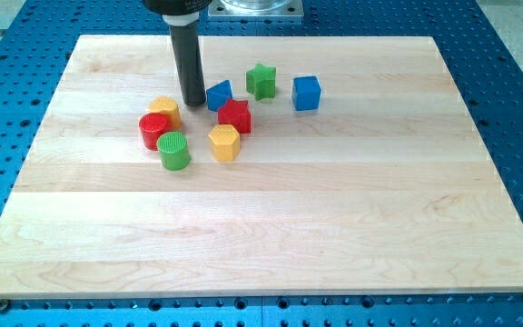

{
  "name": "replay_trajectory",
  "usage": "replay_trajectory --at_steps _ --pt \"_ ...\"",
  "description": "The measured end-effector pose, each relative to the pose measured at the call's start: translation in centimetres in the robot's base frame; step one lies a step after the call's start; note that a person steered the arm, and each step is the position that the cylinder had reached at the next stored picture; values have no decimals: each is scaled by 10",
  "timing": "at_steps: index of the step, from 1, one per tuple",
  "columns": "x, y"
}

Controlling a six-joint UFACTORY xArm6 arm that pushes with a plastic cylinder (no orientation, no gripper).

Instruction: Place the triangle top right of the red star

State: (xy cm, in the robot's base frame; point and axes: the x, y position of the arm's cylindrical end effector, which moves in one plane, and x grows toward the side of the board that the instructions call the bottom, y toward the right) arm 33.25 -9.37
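Camera view: resting on the wooden board (334, 227), my tip (194, 103) touching the blue triangle (219, 94) from its nine o'clock; no fingers present, nothing being held. Triangle sitting at eleven o'clock of the red star (235, 115), touching it. Still needing pushing toward one o'clock, near the green star (261, 80).

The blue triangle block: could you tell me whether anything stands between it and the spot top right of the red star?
Nothing visible blocks it. My tip sits just left of the blue triangle block, which lies at the upper left of the red star block. The green star block stands just above the target spot.
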Motion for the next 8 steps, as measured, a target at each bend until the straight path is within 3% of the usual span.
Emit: replay_trajectory --at_steps 1,5,8 --pt "-12 0" --pt "41 3" --pt "-7 31"
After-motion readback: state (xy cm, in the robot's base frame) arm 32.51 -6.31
